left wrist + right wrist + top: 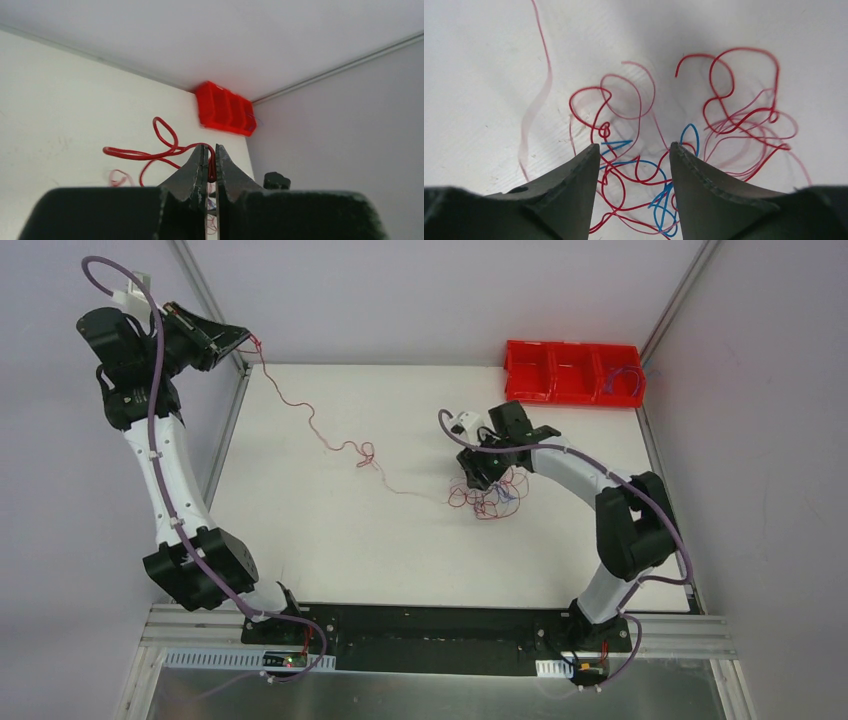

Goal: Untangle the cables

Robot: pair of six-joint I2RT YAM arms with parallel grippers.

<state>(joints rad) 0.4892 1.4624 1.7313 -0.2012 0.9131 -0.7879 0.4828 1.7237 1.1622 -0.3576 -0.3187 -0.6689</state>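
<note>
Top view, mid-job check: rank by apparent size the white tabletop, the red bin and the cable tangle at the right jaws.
1. white tabletop, by far the largest.
2. red bin.
3. cable tangle, smaller than the bin as seen, though the right arm covers part of it.

The cables [490, 497] lie on the table [340, 545], bin [575, 346] behind.

Cables [605, 131]: lower loops cut off at the right wrist view's bottom edge; from above, right end effector [483, 478] hides the tangle's far part.
</note>
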